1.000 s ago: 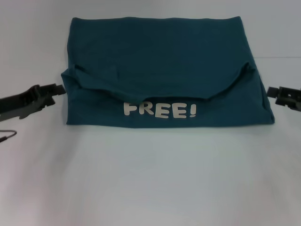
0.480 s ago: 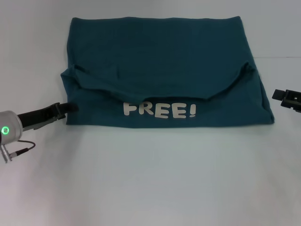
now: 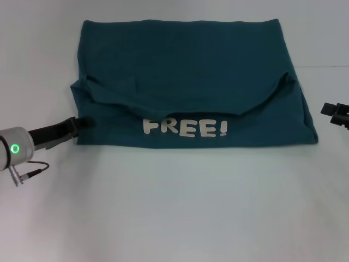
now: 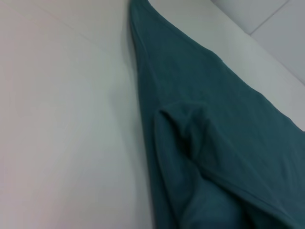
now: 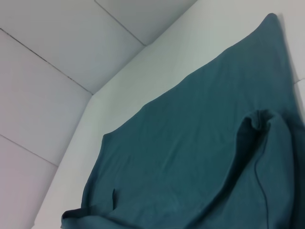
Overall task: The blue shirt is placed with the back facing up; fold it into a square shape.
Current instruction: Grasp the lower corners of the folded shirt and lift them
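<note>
Blue shirt [image 3: 185, 71] lies on the white table [image 3: 174, 207], toward the far edge and roughly centred between the side edges. It is partly folded: an upper layer has been brought over from the far side and ends in a curved, slightly puffed lip across the middle. Below that lip a band of the lower layer shows, with white letters "FREE!" [image 3: 185, 127] facing up. The near edge of the shirt runs straight, parallel to the table's near edge. Small bunched folds sit at both side edges where the upper layer ends.

Left gripper [image 3: 82, 123] comes in low from the table's left side, its tip at the shirt's near-left corner, touching or just at the cloth edge. Cannot tell whether its claw is spread or pressed together. A green light glows on the wrist [image 3: 14, 148], with a thin cable hanging below.

Right gripper [image 3: 334, 111] sits near the table's right edge, apart from the shirt's right side. Its claw state cannot be told either.

The wrist views show only shirt folds and bare table.
</note>
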Available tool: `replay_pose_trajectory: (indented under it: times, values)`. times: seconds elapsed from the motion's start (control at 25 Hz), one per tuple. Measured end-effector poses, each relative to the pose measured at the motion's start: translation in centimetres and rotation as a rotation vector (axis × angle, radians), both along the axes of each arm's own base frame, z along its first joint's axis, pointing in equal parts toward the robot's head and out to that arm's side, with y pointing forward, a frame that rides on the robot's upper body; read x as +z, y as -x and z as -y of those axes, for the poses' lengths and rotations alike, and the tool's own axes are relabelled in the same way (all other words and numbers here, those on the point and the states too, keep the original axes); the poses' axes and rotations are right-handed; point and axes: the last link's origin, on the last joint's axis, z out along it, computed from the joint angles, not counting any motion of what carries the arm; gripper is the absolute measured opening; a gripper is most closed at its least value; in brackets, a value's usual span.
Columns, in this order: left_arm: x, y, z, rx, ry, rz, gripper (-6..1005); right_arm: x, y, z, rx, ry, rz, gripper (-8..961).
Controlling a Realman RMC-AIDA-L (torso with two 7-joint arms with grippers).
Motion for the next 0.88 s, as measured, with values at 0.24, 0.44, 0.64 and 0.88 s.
replay_pose_trajectory:
  times: [0.24, 0.44, 0.64, 0.88]
  values:
    - [-0.83, -0.31, 0.12, -0.006, 0.030, 0.000, 553, 0.00, -0.21, 0.18, -0.008, 0.001, -0.008, 586]
    - [-0.60, -0.35, 0.11, -0.008, 0.027, 0.004, 554, 0.10, -0.30, 0.20, -0.009, 0.003, -0.005, 584]
    - [-0.36, -0.40, 0.13, -0.014, 0.023, 0.006, 505, 0.29, -0.44, 0.23, -0.010, 0.012, 0.007, 582]
    - [-0.24, -0.53, 0.15, -0.026, 0.032, 0.009, 277, 0.71, -0.65, 0.23, -0.011, 0.026, 0.026, 580]
